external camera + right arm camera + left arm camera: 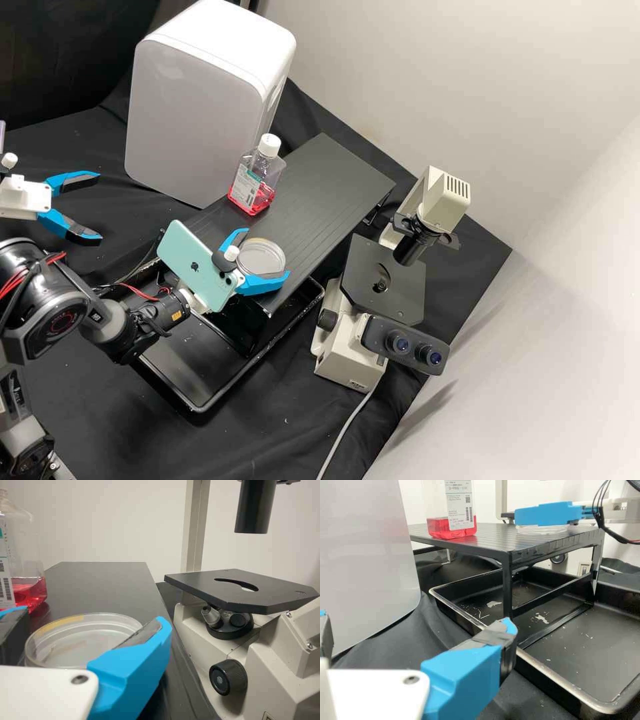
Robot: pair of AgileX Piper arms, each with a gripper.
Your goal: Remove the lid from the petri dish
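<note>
Petri dish (261, 257): sitting lidded on the black platform (333, 180).
Right gripper (266, 253): straddling the dish; cannot tell whether it is pinching.
Left gripper (98, 206): hanging spread wide, well apart.

Dark grey arm (47, 313), red-black cables (145, 293), white jaws, blue-fingered.

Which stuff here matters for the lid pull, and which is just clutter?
Job: petri dish, lid on; right hand around it; black shelf beneath.
Clutter: red-liquid flask, microscope, white box, black tray, left hand.
</note>
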